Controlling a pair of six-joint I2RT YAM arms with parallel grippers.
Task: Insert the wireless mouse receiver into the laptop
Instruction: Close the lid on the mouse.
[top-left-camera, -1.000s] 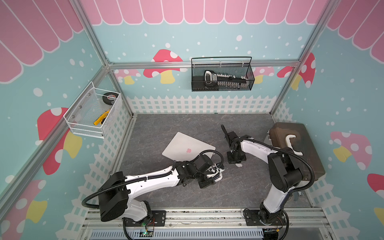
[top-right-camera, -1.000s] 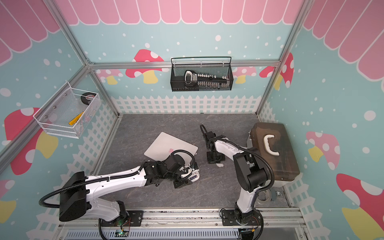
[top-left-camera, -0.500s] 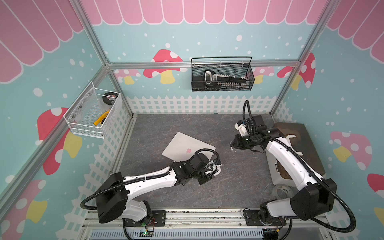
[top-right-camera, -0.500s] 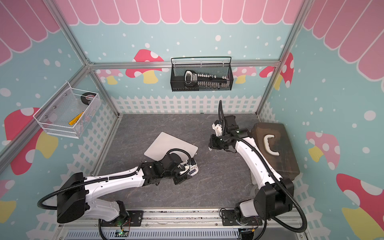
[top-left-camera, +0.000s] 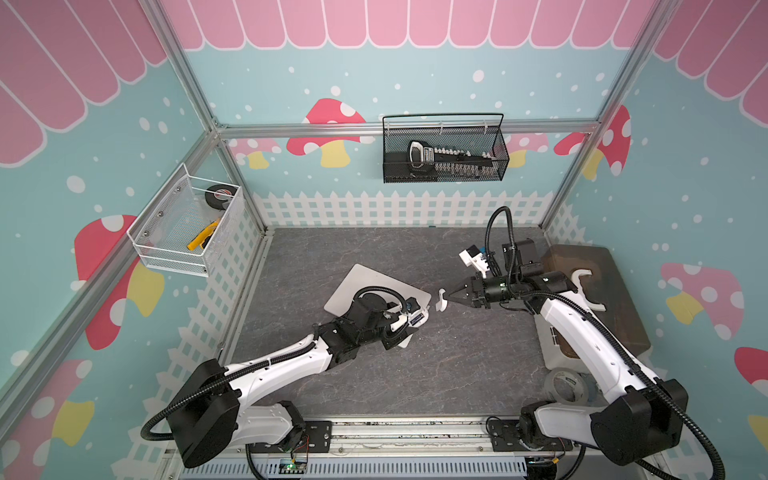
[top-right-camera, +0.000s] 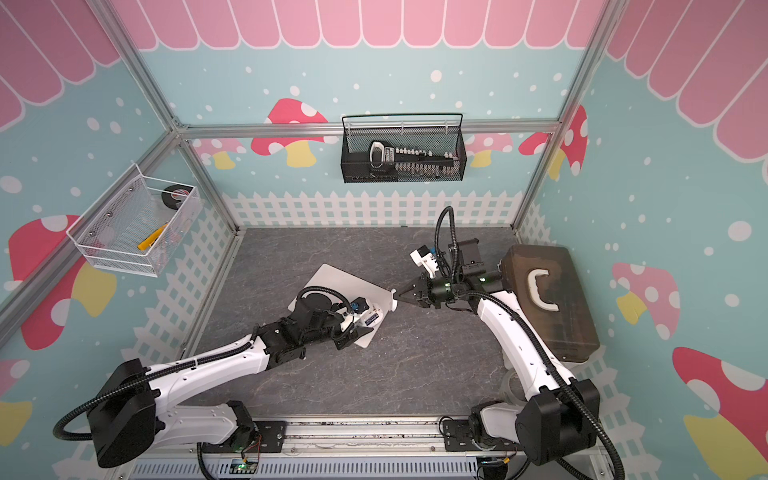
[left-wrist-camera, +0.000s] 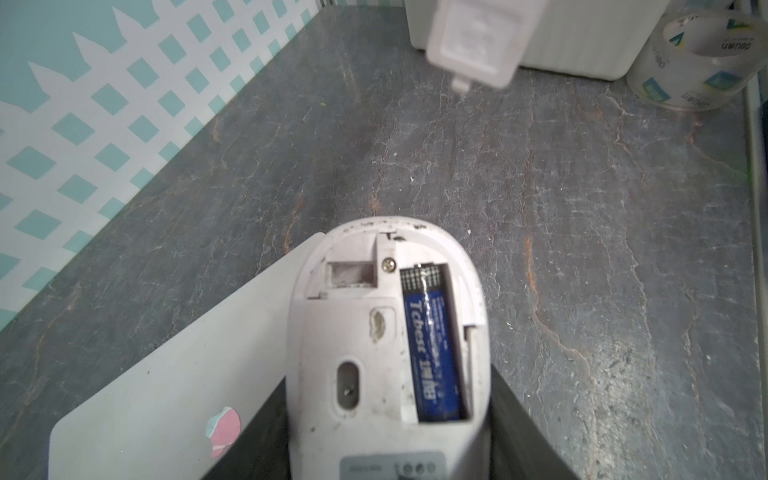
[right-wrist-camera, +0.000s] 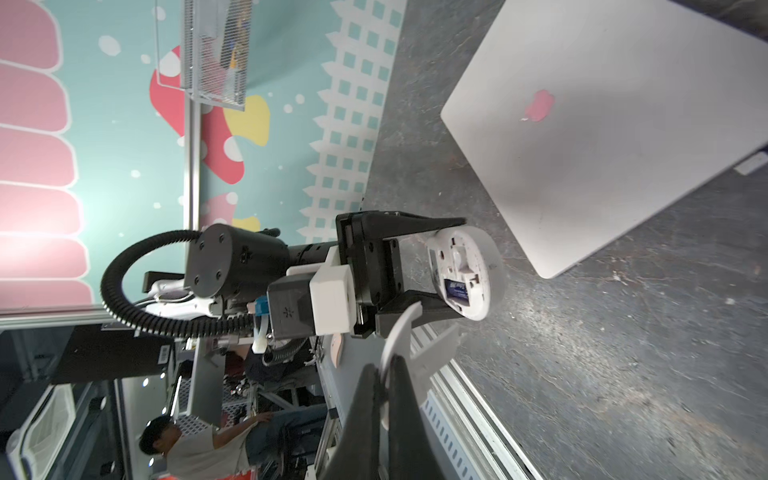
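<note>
My left gripper (top-left-camera: 411, 323) is shut on the white mouse (left-wrist-camera: 386, 332), holding it over the near edge of the closed silver laptop (top-left-camera: 357, 282). The mouse's underside is bared and a blue battery (left-wrist-camera: 434, 345) shows. The small recess beside the battery is empty. My right gripper (top-left-camera: 451, 296) is shut on the curved white cover piece (top-left-camera: 441, 300), in the air by the laptop's right corner. Both top views show this.
A brown box with a white handle (top-left-camera: 615, 299) stands at the right, with a clear tape roll (top-left-camera: 567, 386) in front of it. A black wire basket (top-left-camera: 444, 166) and a white one (top-left-camera: 187, 232) hang on the walls.
The right arm left the table top, swung up and back, then came left again to the laptop's corner. The left gripper shifted slightly back over the laptop with the mouse.
</note>
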